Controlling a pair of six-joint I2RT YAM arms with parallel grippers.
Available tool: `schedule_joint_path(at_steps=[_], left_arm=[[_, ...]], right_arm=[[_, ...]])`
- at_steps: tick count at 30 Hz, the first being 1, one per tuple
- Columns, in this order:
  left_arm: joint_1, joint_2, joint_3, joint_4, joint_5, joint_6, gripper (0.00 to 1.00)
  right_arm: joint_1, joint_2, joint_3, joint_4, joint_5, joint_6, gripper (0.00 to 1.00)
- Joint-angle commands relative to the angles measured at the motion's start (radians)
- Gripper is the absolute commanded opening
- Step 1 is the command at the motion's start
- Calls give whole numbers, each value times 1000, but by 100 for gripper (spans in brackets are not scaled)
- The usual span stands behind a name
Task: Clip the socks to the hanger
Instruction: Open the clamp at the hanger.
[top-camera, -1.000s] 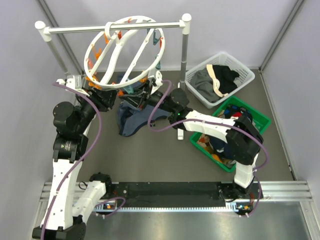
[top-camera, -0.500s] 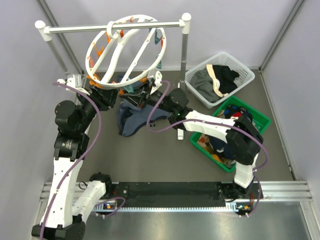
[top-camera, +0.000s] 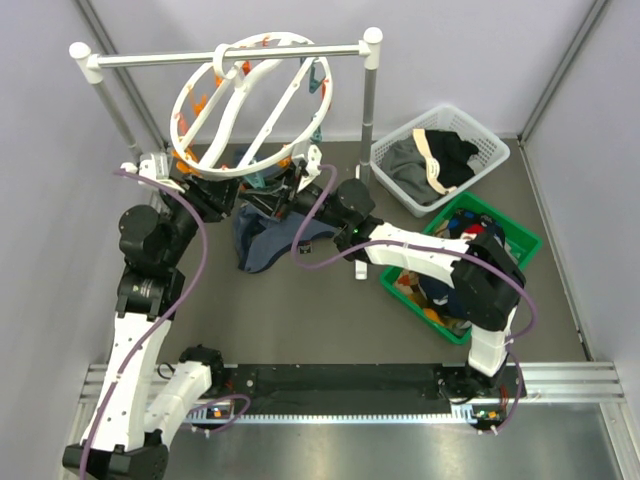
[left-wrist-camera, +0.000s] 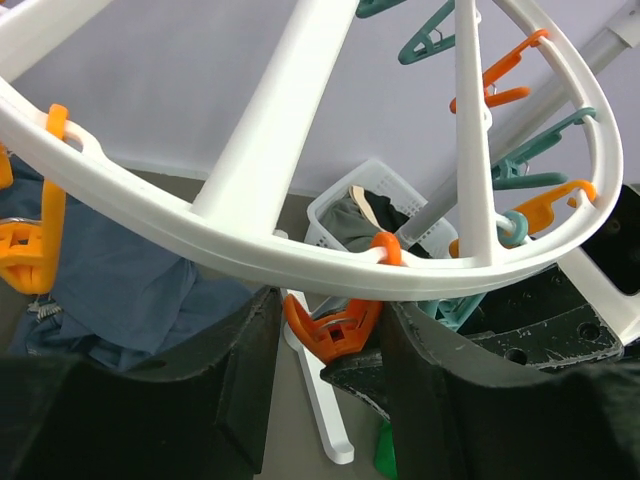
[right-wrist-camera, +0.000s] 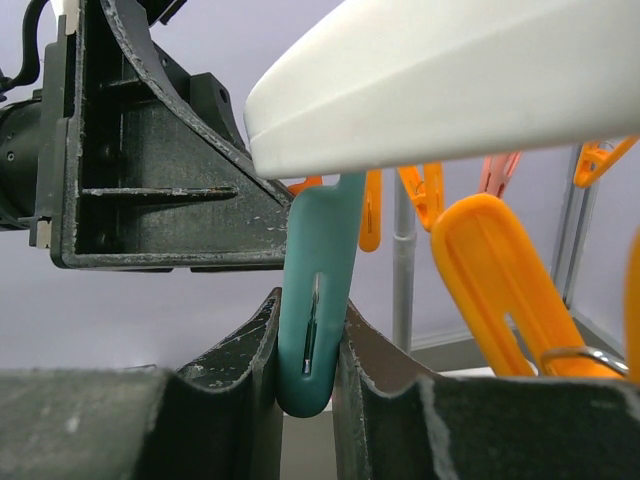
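Hanger (left-wrist-camera: 270, 130): white round ring, curved spokes, orange and teal clips (left-wrist-camera: 335, 330).

1. No text, label, brand, number or sign can be read in any view
2. hanger (left-wrist-camera: 300, 262): bare white plastic up close, no lettering made out on it
3. small board with coloured dots (top-camera: 487, 412), well apart from the hanger at the near edge: marks too small to read
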Motion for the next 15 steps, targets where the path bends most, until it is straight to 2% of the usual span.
schedule_joint_path(at_steps=[1,6,11,15], left_arm=[[-2,-34,-4,91,-57,-1,46],[-2,-41,-1,118,-97,-12,36],[-2,-25,8,122,-78,-12,18],[-2,-15,8,122,-72,23,5]], right_arm=[[20,-52,1,43,-2,-8,0],[20,-52,-6,39,1,-13,0],[20,-72,-32,31,7,-16,0],[20,-113,-70,-10,33,-11,13]])
